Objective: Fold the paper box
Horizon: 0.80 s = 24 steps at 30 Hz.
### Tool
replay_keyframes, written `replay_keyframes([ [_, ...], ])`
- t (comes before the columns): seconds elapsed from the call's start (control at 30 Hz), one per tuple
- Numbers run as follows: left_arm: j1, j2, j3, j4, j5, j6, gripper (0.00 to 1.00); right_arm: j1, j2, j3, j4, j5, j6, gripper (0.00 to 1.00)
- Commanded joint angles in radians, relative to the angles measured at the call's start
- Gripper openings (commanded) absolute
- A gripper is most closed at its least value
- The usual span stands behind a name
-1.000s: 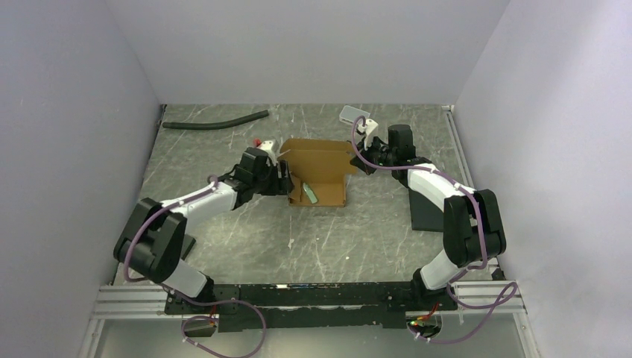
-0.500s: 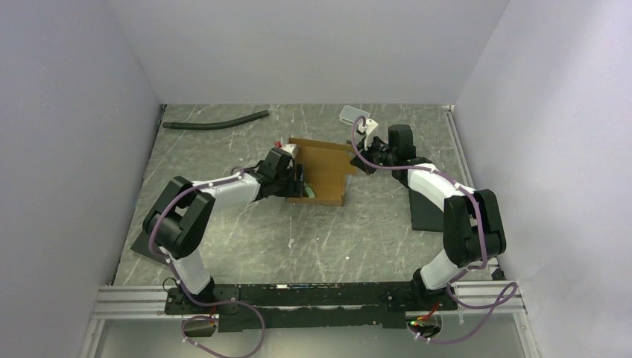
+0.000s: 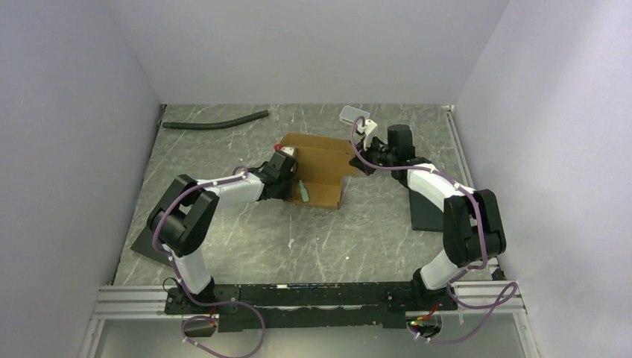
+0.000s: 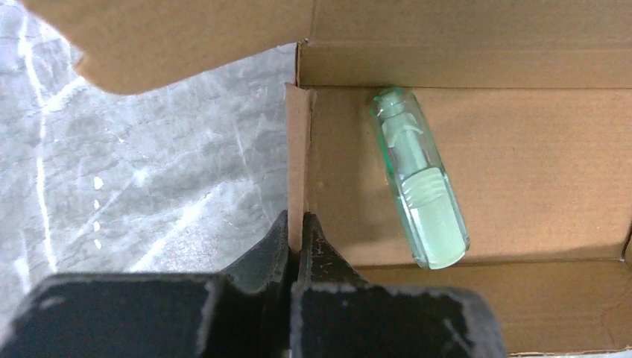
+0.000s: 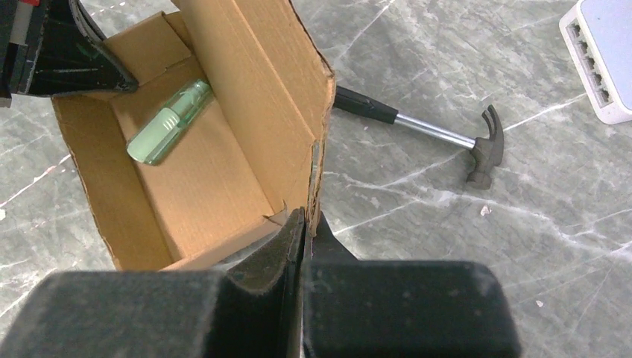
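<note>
The paper box is brown cardboard, partly erected at mid-table, with its tray open upward and a tall panel standing at the back. A clear green tube lies inside it. My left gripper is shut on the upright edge of the box's left side wall. At the box's opposite corner, my right gripper is shut on the thin edge of the tall panel. In the top view the left gripper and the right gripper flank the box.
A small hammer lies on the marble just beyond the box. A white-grey tray sits at the back, a black hose at the back left. Black slabs lie by the right arm and under the left arm.
The left gripper moved in to the box's left wall and went from open to shut on it. The box shifted slightly. The right arm kept still.
</note>
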Motion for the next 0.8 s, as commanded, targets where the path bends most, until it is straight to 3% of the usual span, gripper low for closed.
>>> replay_keyframes([
  [0.0,-0.052,0.007,0.049,-0.065,-0.158,0.039,0.00,0.000,-0.032,0.005,0.038,-0.008,-0.016,0.00],
  [0.1,-0.104,0.041,0.082,-0.102,-0.277,0.061,0.00,0.000,-0.030,0.005,0.038,-0.007,-0.017,0.00],
  [0.2,-0.123,0.056,0.092,-0.104,-0.301,0.061,0.01,0.000,-0.032,0.003,0.039,-0.006,-0.019,0.00],
  [0.27,-0.123,0.052,0.086,-0.087,-0.287,0.052,0.20,0.000,-0.031,0.003,0.038,-0.007,-0.019,0.00],
  [0.37,-0.120,0.044,0.089,-0.083,-0.257,0.046,0.30,0.000,-0.032,0.003,0.039,-0.009,-0.019,0.00],
  [0.77,-0.112,-0.050,0.112,-0.098,-0.209,0.013,0.42,0.000,-0.031,0.003,0.038,-0.010,-0.018,0.00],
])
